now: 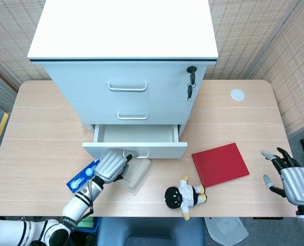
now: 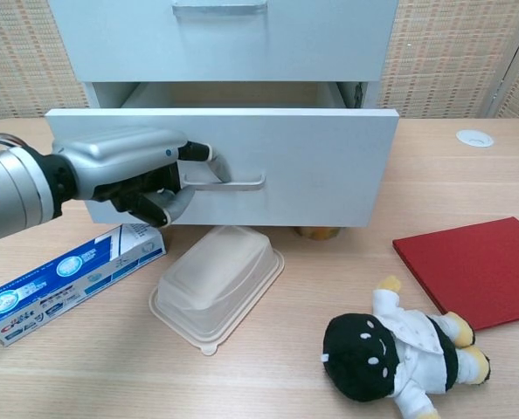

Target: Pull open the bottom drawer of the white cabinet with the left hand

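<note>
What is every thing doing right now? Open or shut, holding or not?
bottom drawer: partly pulled open
middle drawer: shut
top drawer: shut
key: in the cabinet lock
left hand: holds the bottom drawer's handle
right hand: open, holds nothing
food box: lid closed
</note>
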Tool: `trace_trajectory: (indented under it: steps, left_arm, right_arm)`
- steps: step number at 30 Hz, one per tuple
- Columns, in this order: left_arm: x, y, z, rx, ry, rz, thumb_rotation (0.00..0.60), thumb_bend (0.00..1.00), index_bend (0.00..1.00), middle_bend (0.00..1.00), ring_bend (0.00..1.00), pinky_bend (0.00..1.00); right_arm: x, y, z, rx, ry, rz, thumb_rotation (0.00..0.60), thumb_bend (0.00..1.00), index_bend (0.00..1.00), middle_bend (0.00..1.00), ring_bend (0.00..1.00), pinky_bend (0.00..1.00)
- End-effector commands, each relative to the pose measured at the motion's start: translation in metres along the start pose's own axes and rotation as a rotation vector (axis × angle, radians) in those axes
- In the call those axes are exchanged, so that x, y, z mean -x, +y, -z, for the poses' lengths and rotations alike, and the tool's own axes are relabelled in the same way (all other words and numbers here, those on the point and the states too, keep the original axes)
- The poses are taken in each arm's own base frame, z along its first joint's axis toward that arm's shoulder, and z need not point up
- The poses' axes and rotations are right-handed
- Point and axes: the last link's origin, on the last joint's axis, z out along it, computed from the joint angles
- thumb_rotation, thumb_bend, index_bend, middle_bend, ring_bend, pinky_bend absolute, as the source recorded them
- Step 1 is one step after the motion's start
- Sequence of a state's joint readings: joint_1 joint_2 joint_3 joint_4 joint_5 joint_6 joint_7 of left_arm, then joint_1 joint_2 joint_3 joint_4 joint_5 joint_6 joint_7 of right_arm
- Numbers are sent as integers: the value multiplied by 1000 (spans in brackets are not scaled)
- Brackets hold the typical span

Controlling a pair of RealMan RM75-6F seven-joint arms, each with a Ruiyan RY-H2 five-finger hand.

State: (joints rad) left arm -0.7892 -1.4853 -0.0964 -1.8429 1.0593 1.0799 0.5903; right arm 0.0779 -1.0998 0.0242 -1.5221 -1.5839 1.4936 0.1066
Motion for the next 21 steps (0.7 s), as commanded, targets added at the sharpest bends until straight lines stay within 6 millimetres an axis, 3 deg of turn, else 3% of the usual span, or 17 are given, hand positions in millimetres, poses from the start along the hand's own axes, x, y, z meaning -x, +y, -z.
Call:
trace_trajectory:
  steps: [1,21]
  left_arm:
    - [0,1,2,2,-3,-6,600,664,238,932,1000,1000]
    - [1,13,22,42,-24,-25,600,664,240,931,1000,1000]
  right_arm:
    - [0,0,0,1,0,0,600,353,191,301,179,265]
    - [1,-1,1,3,-6,2,600,353,191,301,179,265]
